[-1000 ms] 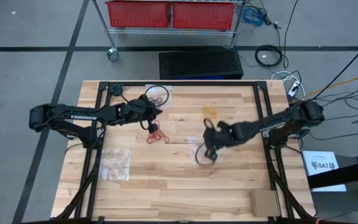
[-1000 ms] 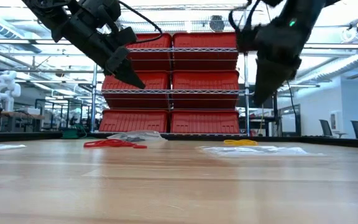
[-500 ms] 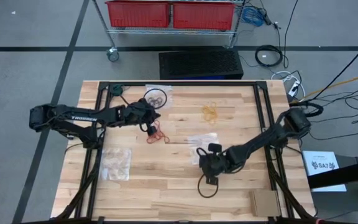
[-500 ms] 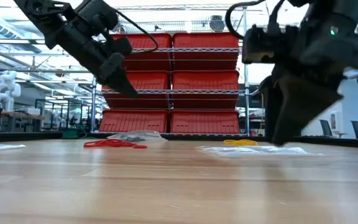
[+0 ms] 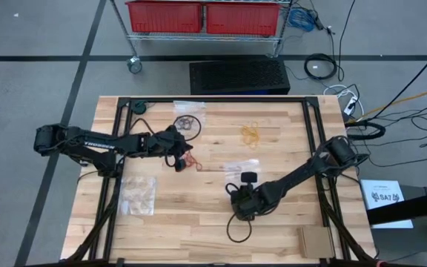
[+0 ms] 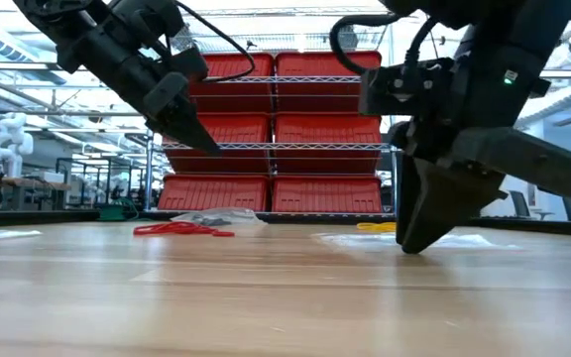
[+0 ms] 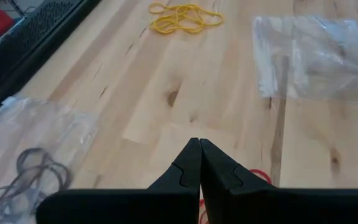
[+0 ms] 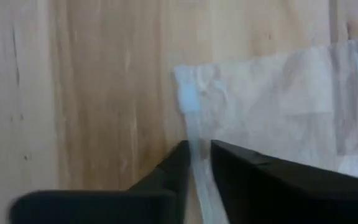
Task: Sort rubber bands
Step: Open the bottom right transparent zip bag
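Right tool [image 5: 237, 194] has swung down beside clear bag [image 5: 237, 172], fingers narrowly parted.

Grey floor [image 5: 35, 44], wire shelving [image 6: 276, 147] holding red bins [image 6: 330, 127], black cables [image 5: 322, 67] behind table.

two dark, near-black jointed arms. the left arm [image 5: 110, 143] carries white lettering along its link (too small to read). the right arm [image 5: 302, 174] trails a looped black cable, and a small green light shows on it in the low view.
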`<state>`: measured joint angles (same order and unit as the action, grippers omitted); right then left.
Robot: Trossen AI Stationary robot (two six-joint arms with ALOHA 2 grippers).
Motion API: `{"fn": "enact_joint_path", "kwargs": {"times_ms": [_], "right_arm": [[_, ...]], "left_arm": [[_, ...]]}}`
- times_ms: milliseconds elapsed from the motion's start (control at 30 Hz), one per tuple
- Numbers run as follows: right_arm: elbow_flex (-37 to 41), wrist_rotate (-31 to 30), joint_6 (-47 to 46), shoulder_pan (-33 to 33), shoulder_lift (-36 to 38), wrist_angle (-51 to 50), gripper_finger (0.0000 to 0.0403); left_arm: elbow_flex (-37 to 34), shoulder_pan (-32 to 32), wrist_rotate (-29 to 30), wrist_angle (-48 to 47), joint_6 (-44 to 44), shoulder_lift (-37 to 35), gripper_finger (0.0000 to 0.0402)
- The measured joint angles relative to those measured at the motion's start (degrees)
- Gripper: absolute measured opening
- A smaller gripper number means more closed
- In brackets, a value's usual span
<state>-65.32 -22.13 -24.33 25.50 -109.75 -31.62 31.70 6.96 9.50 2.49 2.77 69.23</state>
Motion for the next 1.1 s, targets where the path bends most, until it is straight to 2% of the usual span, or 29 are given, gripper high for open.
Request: {"fn": "enact_joint_path", "kwargs": {"times_ms": [67, 200, 300, 533, 700, 800, 900, 1100], "right_arm": [[-1.4, 0.0, 0.9, -0.1, 0.0, -2.9, 0.0012], [-5.6, 0.0, 1.7, -1.6, 0.7, -8.1, 0.0005], [-9.4, 0.0, 3.8, -2.9, 0.8, -12.8, 0.0002], [-15.4, -0.8, 9.2, -5.4, 1.7, -22.1, 0.0000], [-14.4, -6.2, 10.8, -8.4, 7.7, -27.0, 0.0000], [-12.8, -6.7, 12.2, -11.3, 12.6, -23.7, 0.0000], [-10.9, -4.4, 14.0, -13.5, 16.1, -16.1, 0.0000], [-10.4, 1.0, 18.2, -14.6, 16.0, -6.4, 0.0000]], "left_arm": [[0.0, 0.0, -2.4, 0.1, 0.5, 0.2, 0.0005], [0.0, 0.0, -6.3, 0.1, 1.4, 2.0, 0.0005], [0.0, 0.0, -6.4, 1.0, 1.4, 4.0, 0.0018], [0.0, -0.7, -8.8, 11.1, 1.0, 7.9, 0.0100], [0.1, -1.2, -14.8, 17.4, -1.9, 8.2, 0.0150], [0.2, -1.1, -15.6, 20.7, -2.1, 8.2, 0.0158], [0.2, -1.1, -15.7, 22.2, -2.0, 8.2, 0.0159], [0.2, -1.1, -15.8, 26.3, -2.0, 8.2, 0.0160]]}}
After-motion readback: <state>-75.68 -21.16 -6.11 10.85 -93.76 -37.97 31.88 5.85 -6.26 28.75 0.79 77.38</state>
